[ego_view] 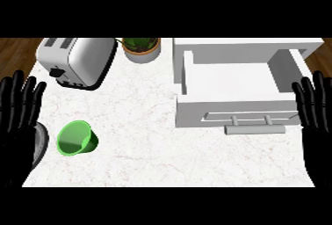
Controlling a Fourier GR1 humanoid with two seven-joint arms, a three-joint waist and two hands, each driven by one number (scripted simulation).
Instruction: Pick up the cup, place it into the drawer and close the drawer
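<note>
fingers (19, 94) of the black left hand (14, 132) stand straight and spread, pointing to the far side at the left edge of the view, holding nothing. fingers of the black right hand (315, 118) are likewise straight and slightly spread, pointing far at the right edge, just beside the right wall of the open drawer and holding nothing. both hands rest there, palms showing.

on the white marbled bench (149, 132) the small green plastic cup (76, 138) lies tipped on its side in the near left part, its open mouth turned toward the near left. it sits close to the left hand but apart from it, and well apart from the drawer. a dark rounded object (40, 145) shows at the left edge beside the cup, partly hidden by the left hand; what it is cannot be told.

the white box-shaped drawer (233, 83) stands pulled open on the right side of the bench, its inside bare, with a grey bar handle (254, 129) on its near front. at the far left lies a shiny silver toaster (77, 59), and just right of it stands a small potted green plant (141, 47) in a tan pot, near the drawer's far left corner.
</note>
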